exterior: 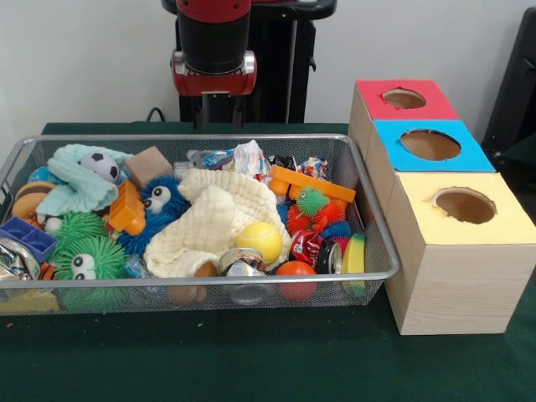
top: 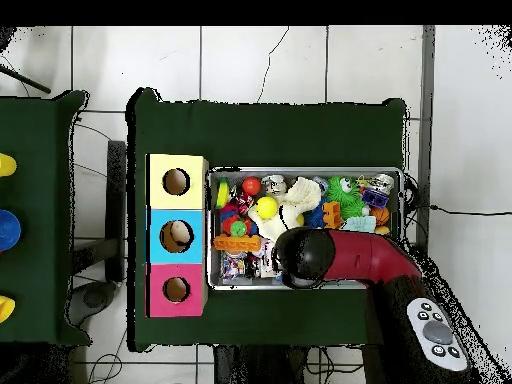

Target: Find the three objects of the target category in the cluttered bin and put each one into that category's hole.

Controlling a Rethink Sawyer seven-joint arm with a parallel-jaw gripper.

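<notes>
The bin (exterior: 201, 279) is a silver wire-mesh basket full of clutter, also in the overhead view (top: 305, 172). In it lie a cream cloth (exterior: 213, 222), a yellow ball (exterior: 260, 239), an orange ball (exterior: 295, 270), a small soccer ball (exterior: 102, 166), green furry toys (exterior: 88, 258), a blue furry toy (exterior: 159, 205), spiky balls (exterior: 312, 201) and cans (exterior: 239, 261). My gripper (exterior: 220, 113) hangs above the bin's far rim, open and empty. In the overhead view the arm's head (top: 303, 257) hides it.
Three wooden boxes with holes stand beside the bin: red top (exterior: 368, 92), blue top (exterior: 389, 138), yellow top (exterior: 419, 205). In the overhead view they are yellow (top: 160, 181), blue (top: 158, 235) and red (top: 158, 289). A second green table (top: 35, 215) stands further off.
</notes>
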